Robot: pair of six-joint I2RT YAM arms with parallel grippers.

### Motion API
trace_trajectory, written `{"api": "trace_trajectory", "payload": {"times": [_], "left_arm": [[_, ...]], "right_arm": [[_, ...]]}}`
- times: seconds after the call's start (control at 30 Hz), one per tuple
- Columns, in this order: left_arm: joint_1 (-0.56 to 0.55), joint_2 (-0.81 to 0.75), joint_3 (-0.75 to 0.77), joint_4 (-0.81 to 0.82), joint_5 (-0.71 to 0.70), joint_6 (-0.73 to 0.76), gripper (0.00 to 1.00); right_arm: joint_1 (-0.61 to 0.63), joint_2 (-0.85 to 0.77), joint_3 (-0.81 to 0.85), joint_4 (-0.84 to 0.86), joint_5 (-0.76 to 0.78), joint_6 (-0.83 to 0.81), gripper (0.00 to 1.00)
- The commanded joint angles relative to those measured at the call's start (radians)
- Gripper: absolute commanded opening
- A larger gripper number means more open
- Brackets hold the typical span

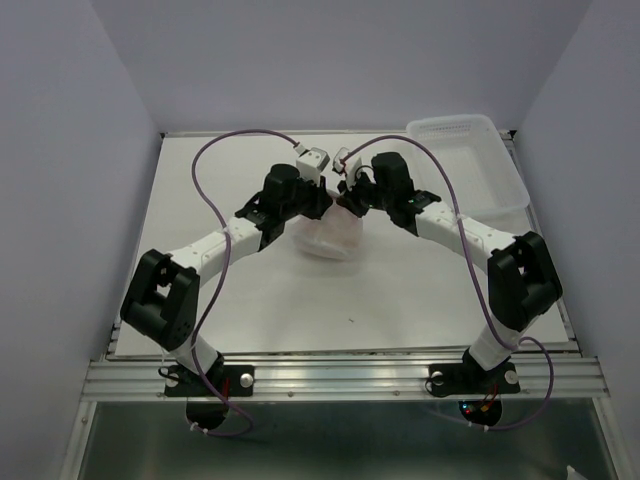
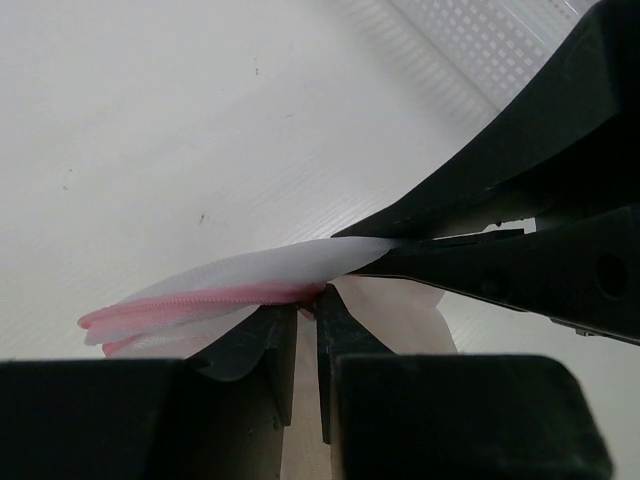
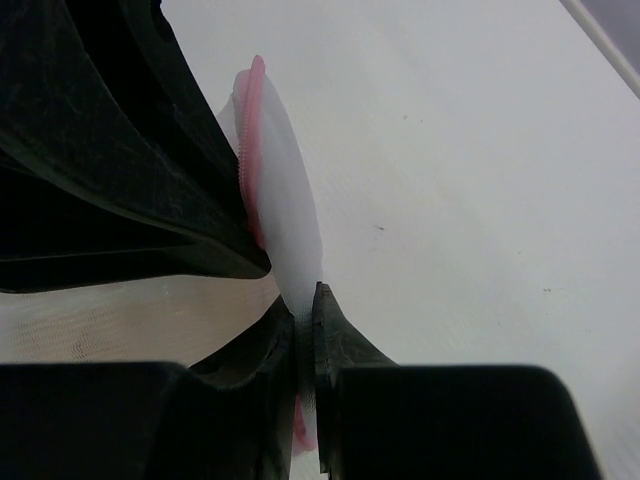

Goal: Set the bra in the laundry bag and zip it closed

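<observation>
Top external view counts two arms, the left arm (image 1: 225, 243) and the right arm (image 1: 465, 232), meeting over one laundry bag (image 1: 330, 238) near the middle of one white table (image 1: 400, 300). One clear-white basket (image 1: 480, 170) sits at the far right corner, well apart from the bag. How the fingers stand is hidden there under the wrists.

Left wrist view supplies that: the left gripper (image 2: 308, 322) has its jaws pressed nearly together on the bag's pink zipper rim (image 2: 210, 297). Just beside it, the other gripper's black fingers (image 2: 440, 255) pinch the white mesh.

Right wrist view shows the right gripper (image 3: 305, 312) clamped on a fold of that mesh, with the pink rim running up beside the left gripper's body.

A peach tint shows through the mesh, but the bra cannot be told apart in any view.
</observation>
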Motion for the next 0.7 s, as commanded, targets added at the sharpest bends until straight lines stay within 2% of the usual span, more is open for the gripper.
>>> {"api": "trace_trajectory", "payload": {"times": [0.0,0.43,0.67], "left_arm": [[-0.007,-0.048,0.019,0.011,-0.042,0.010,0.15],[-0.003,-0.144,-0.034,-0.078,-0.183,0.043,0.16],[0.023,-0.187,-0.058,-0.086,-0.202,0.050,0.16]], "right_arm": [[0.001,-0.012,0.044,0.026,0.033,0.013,0.12],[0.001,-0.006,0.051,0.022,0.113,0.012,0.11],[0.001,0.000,0.055,0.022,0.133,0.006,0.11]]}}
